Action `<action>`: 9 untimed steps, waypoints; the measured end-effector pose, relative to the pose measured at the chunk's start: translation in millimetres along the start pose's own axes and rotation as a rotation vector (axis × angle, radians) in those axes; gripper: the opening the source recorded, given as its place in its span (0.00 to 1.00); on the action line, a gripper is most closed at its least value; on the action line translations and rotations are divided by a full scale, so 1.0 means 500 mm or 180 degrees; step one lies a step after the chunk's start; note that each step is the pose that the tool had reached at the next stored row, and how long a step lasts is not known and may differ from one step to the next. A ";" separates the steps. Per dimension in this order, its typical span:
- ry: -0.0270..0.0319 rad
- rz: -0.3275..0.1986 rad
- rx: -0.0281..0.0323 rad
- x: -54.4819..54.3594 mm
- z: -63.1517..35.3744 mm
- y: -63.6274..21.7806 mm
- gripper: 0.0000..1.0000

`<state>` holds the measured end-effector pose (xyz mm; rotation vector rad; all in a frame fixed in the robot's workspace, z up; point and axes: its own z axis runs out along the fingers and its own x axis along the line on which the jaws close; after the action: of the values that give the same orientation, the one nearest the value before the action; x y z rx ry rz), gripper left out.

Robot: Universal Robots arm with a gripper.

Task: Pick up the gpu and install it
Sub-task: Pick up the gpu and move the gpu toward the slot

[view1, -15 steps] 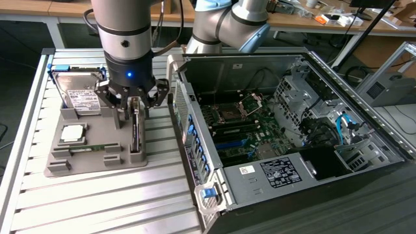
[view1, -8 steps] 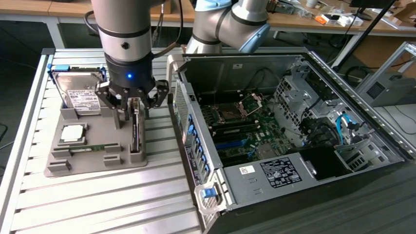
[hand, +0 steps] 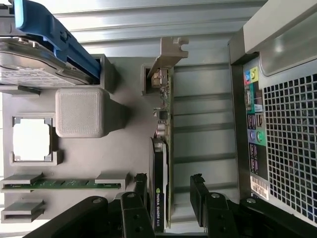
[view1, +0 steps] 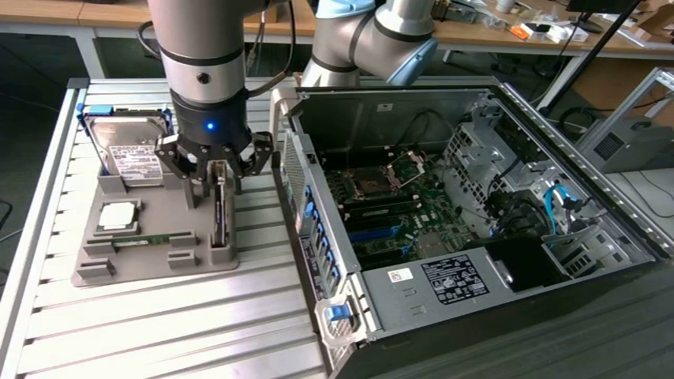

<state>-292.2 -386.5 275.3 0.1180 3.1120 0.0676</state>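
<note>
Pincer: the black pincer (view1: 216, 193) (hand: 169, 186) hangs low over the grey holder, jaws spread wide, one finger on each side of the gpu, gripping nothing.
Fingers: in the wrist view one finger (hand: 141, 186) sits just beside the card's black cooler face; the other (hand: 198, 184) stands apart from the card's bare side, with a gap showing.
Gpu: the gpu (view1: 219, 217) (hand: 161, 158), a thin flat green circuit-board card with a black cooler, stands on edge in its slot directly under the pincer, between the fingers.
Bracket: the card's silver metal end bracket (hand: 168, 52) is at the end of the card away from the fingers.
Holder: a grey moulded plastic holder (view1: 147, 264) (hand: 124, 148) lies flat under the pincer.
Hard drive: a boxy silver hard drive (view1: 132, 154) (hand: 34, 64) with a white label, in a blue frame, is propped in the holder to the pincer's side, toward the exterior view's left.
Processor chip: a square silver processor chip (view1: 116, 215) (hand: 30, 140) lies flat in the holder on that same side.
Memory strip: a narrow green memory strip (view1: 153, 238) (hand: 64, 184) lies near the chip, apart from the fingers.
Computer case: a dark metal computer case (view1: 474, 197) (hand: 287, 124), side panel off, sits at the pincer's other side.
Bench: a slatted aluminium bench (view1: 158, 324) (hand: 198, 29) carries holder and case.
</note>
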 end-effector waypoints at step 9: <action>0.0000 0.0000 0.0000 0.001 0.010 0.003 0.48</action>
<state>-292.2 -384.7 270.3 0.1180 3.1121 0.0674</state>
